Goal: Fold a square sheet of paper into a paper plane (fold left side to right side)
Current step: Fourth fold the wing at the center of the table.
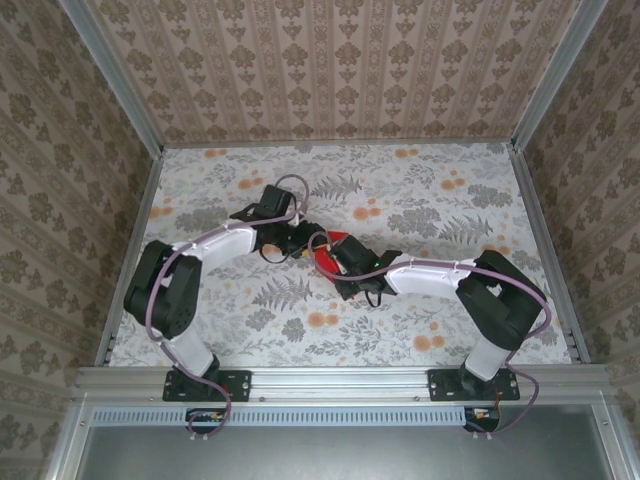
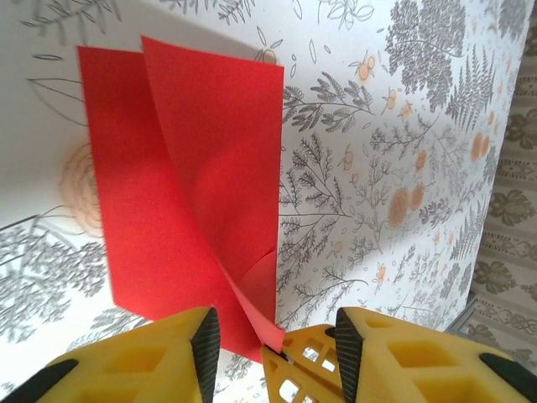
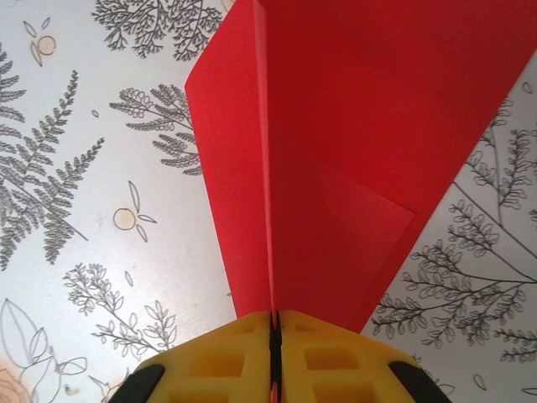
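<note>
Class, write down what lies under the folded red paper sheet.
Floral tabletop shows around the folded red paper sheet, which the shut right pincer pinches. Whatever lies directly beneath the sheet is covered.

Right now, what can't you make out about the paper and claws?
Top view: most of the paper, covered by both wrists.
Left wrist view: paper's near corner, hidden behind the left claw.
Right wrist view: paper's far end, cut by the top edge; pinched edge, inside the shut right claw.

Left gripper (image 2: 275, 336), parted, flanks red paper (image 2: 189, 193) corner, seemingly clear.
</note>
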### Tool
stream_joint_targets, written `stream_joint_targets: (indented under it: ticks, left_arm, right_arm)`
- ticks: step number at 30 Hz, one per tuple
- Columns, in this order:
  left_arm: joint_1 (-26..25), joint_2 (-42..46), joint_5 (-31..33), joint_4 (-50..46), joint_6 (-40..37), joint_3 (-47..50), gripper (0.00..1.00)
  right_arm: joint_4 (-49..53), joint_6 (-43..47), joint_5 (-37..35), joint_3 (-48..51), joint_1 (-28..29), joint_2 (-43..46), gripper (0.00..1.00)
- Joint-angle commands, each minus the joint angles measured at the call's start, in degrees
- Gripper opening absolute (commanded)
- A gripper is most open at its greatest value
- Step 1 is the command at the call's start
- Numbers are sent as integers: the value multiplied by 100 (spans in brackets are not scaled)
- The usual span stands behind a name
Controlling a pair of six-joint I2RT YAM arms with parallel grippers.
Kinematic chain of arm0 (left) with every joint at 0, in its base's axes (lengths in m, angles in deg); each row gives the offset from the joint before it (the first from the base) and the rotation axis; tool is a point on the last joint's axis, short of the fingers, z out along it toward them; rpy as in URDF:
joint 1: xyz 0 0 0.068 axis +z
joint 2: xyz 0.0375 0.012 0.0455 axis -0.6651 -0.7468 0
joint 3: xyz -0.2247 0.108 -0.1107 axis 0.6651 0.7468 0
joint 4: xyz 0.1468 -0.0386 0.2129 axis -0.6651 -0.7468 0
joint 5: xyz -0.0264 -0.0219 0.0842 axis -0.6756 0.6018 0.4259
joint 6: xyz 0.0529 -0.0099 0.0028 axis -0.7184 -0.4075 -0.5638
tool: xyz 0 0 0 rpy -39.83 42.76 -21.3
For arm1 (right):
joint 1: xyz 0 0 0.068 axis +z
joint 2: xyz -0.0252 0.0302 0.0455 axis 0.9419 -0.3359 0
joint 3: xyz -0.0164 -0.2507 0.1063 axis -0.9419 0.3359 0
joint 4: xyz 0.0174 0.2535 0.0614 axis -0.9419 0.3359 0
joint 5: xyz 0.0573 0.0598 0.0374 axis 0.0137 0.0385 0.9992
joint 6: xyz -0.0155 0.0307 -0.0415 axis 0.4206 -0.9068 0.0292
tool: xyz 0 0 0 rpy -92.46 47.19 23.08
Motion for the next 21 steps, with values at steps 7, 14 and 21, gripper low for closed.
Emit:
stream_joint_targets:
  ticks: [7, 14, 21]
  left_arm:
    - [336, 730, 218, -192, -103, 643, 45]
    - [-17, 83, -83, 498, 157, 674, 36]
    - [-350, -652, -120, 584, 177, 193, 36]
  right_arm:
    - [-346, -417, 1308, 169, -379, 15, 9]
    - [-608, -631, 1917, 407, -663, 68, 9]
    - [-912, -800, 2318, 620, -894, 86, 9]
